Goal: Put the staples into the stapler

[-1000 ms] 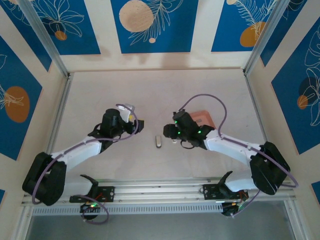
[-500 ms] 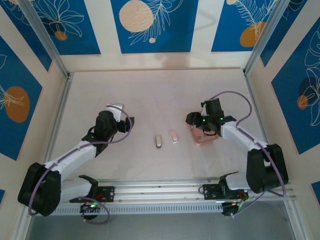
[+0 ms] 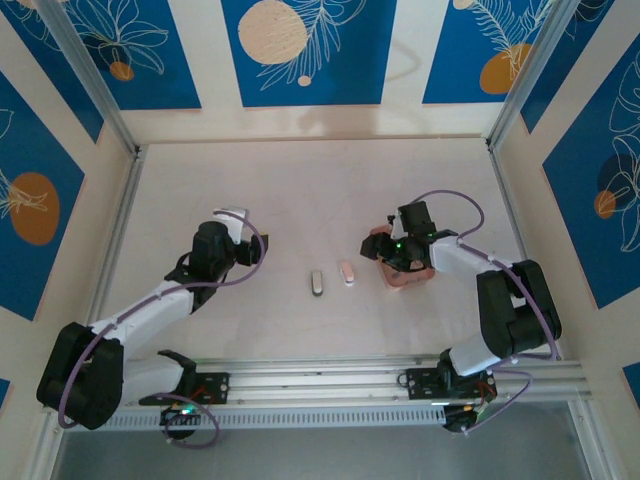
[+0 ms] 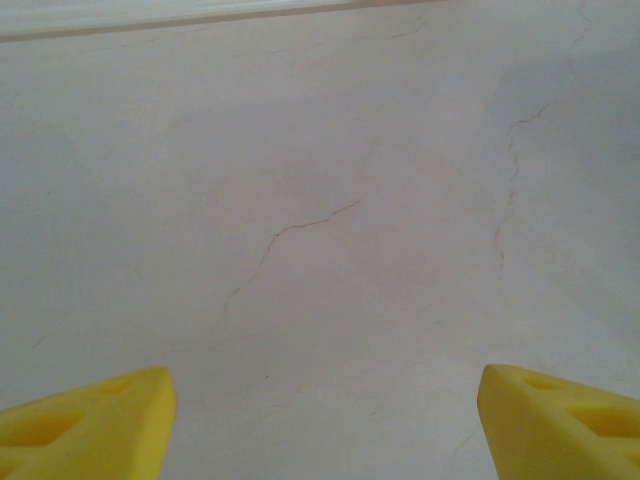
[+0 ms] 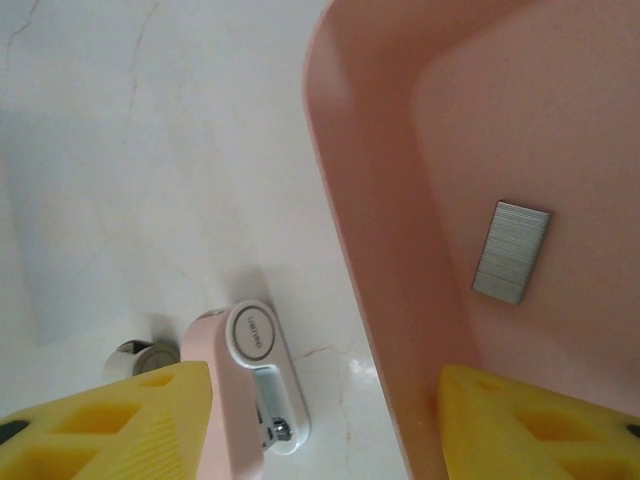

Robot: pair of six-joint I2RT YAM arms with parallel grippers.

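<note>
The staples (image 5: 511, 250) are a small silvery-grey strip lying flat inside the salmon-pink tray (image 5: 375, 200). The pale pink-white stapler (image 5: 250, 390) lies on the table just left of the tray, also visible from above (image 3: 347, 272). Another object (image 3: 317, 283), narrow and grey-silver, lies left of the stapler; its rounded edge (image 5: 135, 352) peeks out beside my finger. My right gripper (image 5: 325, 420) is open and empty, straddling the tray's left wall (image 3: 383, 250). My left gripper (image 4: 325, 420) is open over bare table, well left of the stapler (image 3: 262, 246).
The pink tray (image 3: 412, 272) sits right of centre under my right wrist. Metal frame rails (image 3: 120, 230) and patterned blue walls bound the white tabletop (image 3: 320, 190). The arm bases stand on a rail (image 3: 320, 375) at the near edge.
My right gripper opened, left the pink-white stapler beside the grey-silver object, and swung right to the tray. My left gripper drew back slightly to the left.
</note>
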